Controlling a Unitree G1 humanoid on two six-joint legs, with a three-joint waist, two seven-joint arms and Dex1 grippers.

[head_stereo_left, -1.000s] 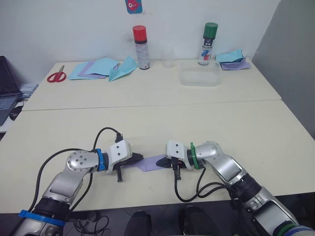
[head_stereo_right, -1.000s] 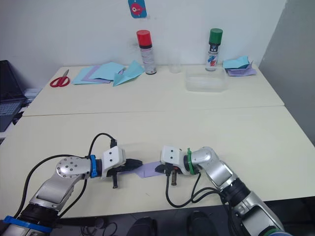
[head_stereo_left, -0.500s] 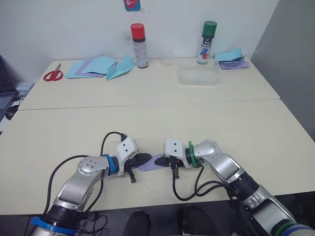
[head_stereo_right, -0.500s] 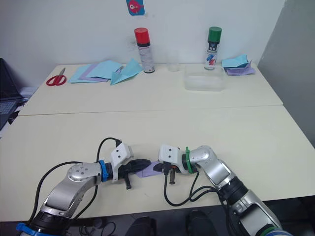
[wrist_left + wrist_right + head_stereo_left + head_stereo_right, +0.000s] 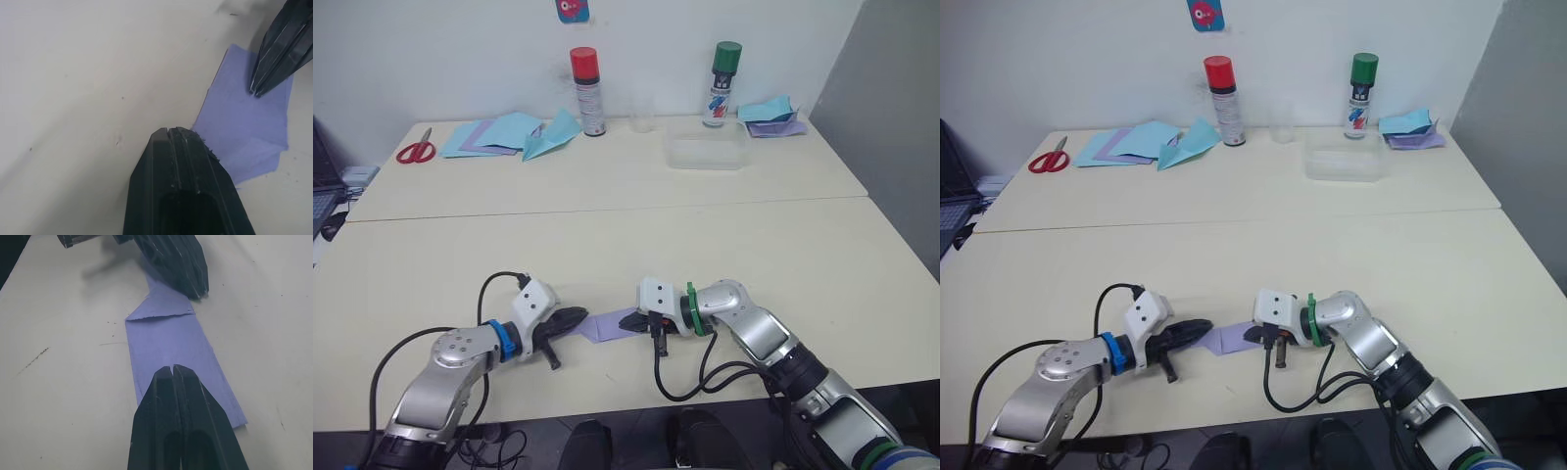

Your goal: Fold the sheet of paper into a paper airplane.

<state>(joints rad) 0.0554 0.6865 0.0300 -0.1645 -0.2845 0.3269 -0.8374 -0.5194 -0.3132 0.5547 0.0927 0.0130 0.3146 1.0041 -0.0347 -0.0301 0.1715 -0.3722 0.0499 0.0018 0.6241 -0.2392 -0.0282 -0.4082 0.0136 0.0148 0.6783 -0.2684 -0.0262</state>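
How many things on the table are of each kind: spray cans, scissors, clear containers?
Spray cans: 2, red-capped and green-capped
Scissors: 1
Clear containers: 2, a box and a cup
Total: 5

Lavender sheet of paper (image 5: 605,326) between left gripper (image 5: 574,317) and right gripper (image 5: 628,321)

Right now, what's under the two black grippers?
The lavender sheet of paper, partly folded, lies flat on the table. The shut right gripper rests on one end, the shut left gripper on the other. The paper beneath their tips is hidden.
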